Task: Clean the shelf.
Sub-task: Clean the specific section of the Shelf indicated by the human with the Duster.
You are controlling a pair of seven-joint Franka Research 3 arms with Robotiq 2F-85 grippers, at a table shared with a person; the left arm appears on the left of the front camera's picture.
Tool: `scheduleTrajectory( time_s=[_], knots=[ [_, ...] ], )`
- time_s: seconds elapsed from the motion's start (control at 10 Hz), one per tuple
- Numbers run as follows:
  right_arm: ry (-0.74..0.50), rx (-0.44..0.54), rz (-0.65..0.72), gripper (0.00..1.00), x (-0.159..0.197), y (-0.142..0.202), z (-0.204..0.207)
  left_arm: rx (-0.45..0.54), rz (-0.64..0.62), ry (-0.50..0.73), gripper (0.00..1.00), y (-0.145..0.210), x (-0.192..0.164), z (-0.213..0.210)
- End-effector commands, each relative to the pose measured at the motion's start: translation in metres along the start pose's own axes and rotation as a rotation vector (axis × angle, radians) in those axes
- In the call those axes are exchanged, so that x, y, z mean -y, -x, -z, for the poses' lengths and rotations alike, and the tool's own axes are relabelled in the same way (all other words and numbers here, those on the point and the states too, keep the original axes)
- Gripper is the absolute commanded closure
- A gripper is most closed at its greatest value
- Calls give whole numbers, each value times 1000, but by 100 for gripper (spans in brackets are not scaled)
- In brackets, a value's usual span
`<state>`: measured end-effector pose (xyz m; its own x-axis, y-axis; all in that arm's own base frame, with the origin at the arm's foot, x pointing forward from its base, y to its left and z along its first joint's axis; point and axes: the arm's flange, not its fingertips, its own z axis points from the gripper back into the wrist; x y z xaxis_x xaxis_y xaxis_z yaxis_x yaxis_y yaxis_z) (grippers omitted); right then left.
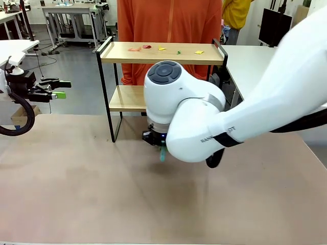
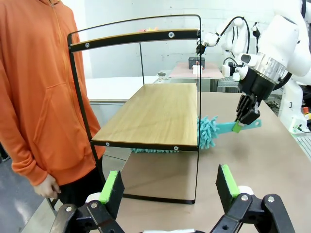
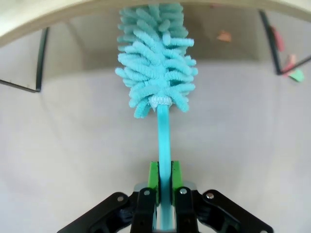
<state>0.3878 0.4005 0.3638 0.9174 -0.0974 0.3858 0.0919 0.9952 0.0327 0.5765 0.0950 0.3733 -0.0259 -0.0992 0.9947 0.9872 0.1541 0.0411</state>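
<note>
**Duster goes in under the lower board**

The right arm reaches across the middle of the table [image 1: 76, 194]. Its right gripper [image 3: 164, 177] is clamped tight on the thin teal handle of a duster [image 3: 158, 63], green pads squeezing it from both sides. The fluffy head points away from the wrist and sits tucked under the edge of the lower board.

From the left wrist you see it side-on. The right gripper [image 2: 245, 116] hangs just off the middle of the shelf's long front side, and the duster [image 2: 209, 132] pokes in below the lower board, with teal fringe showing along the underside. Whether the fluff actually presses on the wood I can't quite tell from here.

The shelf [image 1: 162, 53] stands on the far part of the table, right in front of a person [image 1: 168, 20] in an orange hoodie, who has one hand down at the side. Up on the top board lies a row of small coloured scraps [image 1: 161, 48], red, yellow and green, well above the duster.

Seen from the front, the big white wrist hides most of the right gripper [image 1: 153, 139], and only a teal tip shows below it.

Over on the left, the left gripper [image 1: 60, 88] hovers off the table's edge, well apart from the shelf. Its jaws are spread wide with nothing between them, and from its own camera the left gripper [image 2: 170, 187] frames the shelf's end between two green pads [image 2: 112, 187].
</note>
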Motion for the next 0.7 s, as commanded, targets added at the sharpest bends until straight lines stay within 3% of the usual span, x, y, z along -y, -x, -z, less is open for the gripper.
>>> scheduleTrajectory(
  time_s=[0.0,0.6],
  knots=[
    [20,-23,87,87,29,11,-12,-4,7,1,0,-3,1,-1],
    [211,-69,238,87,99,34,-29,-4,7,1,0,-3,1,-1]
  ],
)
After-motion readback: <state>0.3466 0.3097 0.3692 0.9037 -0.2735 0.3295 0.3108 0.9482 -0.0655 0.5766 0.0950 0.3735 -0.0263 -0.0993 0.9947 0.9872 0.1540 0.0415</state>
